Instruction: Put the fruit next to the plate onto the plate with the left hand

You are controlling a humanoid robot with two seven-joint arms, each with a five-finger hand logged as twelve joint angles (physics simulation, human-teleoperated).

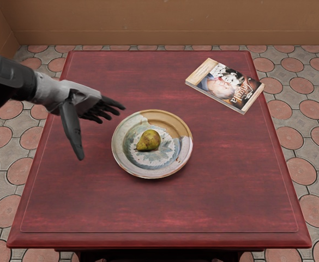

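A yellow-green pear lies in the middle of a round ceramic plate near the centre of the red wooden table. My left hand hovers to the left of the plate, apart from it, with its dark fingers spread and the thumb pointing down; it holds nothing. The left arm comes in from the picture's left edge. No right arm shows.
A book with a picture cover lies at the far right of the table. Tiled floor surrounds the table, and a brown wall runs along the back.
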